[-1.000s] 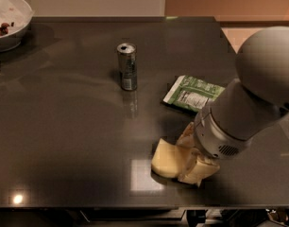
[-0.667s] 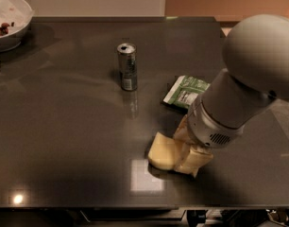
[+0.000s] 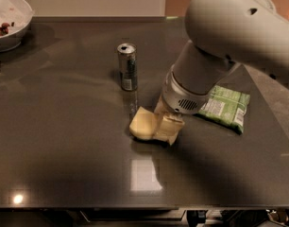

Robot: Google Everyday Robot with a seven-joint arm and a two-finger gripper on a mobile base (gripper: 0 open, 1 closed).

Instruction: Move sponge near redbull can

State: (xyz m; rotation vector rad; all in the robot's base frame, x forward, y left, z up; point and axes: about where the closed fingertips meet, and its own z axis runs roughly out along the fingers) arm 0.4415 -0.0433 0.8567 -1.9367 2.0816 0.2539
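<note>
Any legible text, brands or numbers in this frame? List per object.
No readable text anywhere.
can: dark label markings, too blurred to read.
bag: white printed patch, too small to read.
sponge, bowl: no print shows.
pincer: closed on the sponge, between can and bag, nearer the camera; no marking visible.

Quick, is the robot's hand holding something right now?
The gripper, just in front of the can, is closed on the sponge.

High oblique view, hand (image 3: 162, 126) centre-frame
</note>
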